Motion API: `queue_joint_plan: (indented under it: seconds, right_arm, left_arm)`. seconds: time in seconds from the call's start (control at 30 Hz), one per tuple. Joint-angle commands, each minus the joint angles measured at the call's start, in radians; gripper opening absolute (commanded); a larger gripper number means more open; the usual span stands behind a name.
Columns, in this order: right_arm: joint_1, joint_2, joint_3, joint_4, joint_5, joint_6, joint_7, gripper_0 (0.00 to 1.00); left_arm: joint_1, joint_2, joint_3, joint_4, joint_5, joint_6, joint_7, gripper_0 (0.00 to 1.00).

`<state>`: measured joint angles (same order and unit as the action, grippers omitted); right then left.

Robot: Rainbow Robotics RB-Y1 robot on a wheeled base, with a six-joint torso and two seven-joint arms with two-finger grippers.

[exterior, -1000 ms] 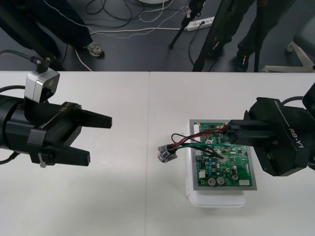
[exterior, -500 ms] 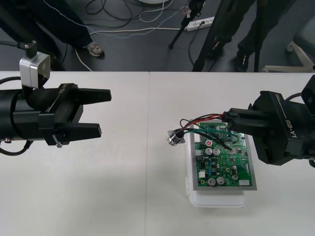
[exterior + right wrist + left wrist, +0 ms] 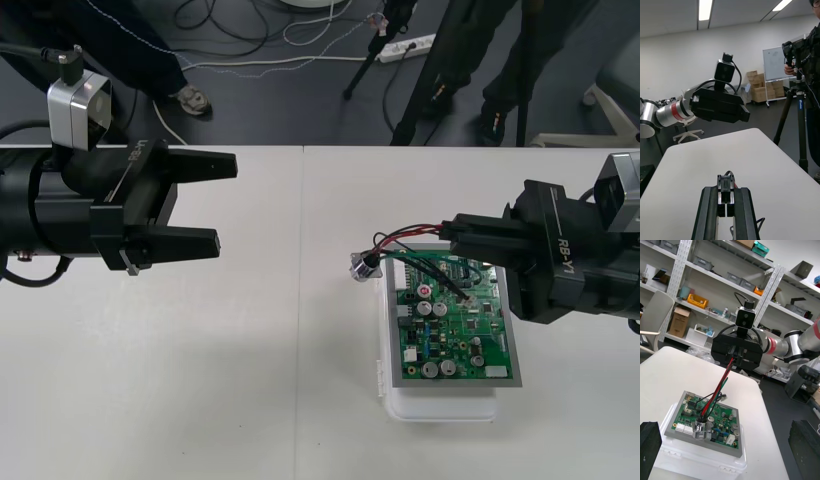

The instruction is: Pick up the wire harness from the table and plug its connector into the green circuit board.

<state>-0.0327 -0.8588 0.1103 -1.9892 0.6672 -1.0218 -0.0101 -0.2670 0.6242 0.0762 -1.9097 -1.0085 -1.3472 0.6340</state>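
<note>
My right gripper [image 3: 452, 233] hovers over the far edge of the green circuit board [image 3: 455, 325] and is shut on the wire harness [image 3: 405, 245] at its plug end. The red, black and green wires sag toward the round metal socket [image 3: 365, 267], which dangles off the board's far left corner. In the right wrist view the black plug [image 3: 726, 192] sits pinched between the fingers [image 3: 709, 215]. My left gripper [image 3: 226, 203] is open over the table's left half, pointing at the board. In the left wrist view the socket [image 3: 702, 427] hangs above the board [image 3: 720, 423] under the other gripper [image 3: 738, 352].
The board rests on a white base [image 3: 440, 405] right of the table's middle. Bare table [image 3: 280, 380] lies between my two grippers. The far table edge [image 3: 300, 147] borders dark floor with cables and tripod legs.
My right gripper has come down a little and moved farther away with the harness. The hanging socket swung toward the board. My left gripper moved farther away and slightly right.
</note>
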Motion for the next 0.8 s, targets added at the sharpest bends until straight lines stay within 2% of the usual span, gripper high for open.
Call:
queue_joint_plan:
  seconds: [0.03,0.37,0.8]
  right_arm:
    - [0.011,0.000,-0.034,-0.066,0.034,0.042,0.065,0.00]
    - [-0.012,0.047,-0.029,-0.091,0.130,0.046,0.052,0.00]
    - [-0.047,0.049,0.031,-0.097,0.137,0.025,0.070,0.00]
  left_arm:
    - [-0.050,-0.035,0.020,-0.037,-0.056,-0.056,-0.016,1.00]
    - [-0.049,-0.167,0.022,-0.043,-0.154,-0.113,-0.085,1.00]
    - [-0.046,-0.304,0.020,-0.043,-0.222,-0.207,-0.126,1.00]
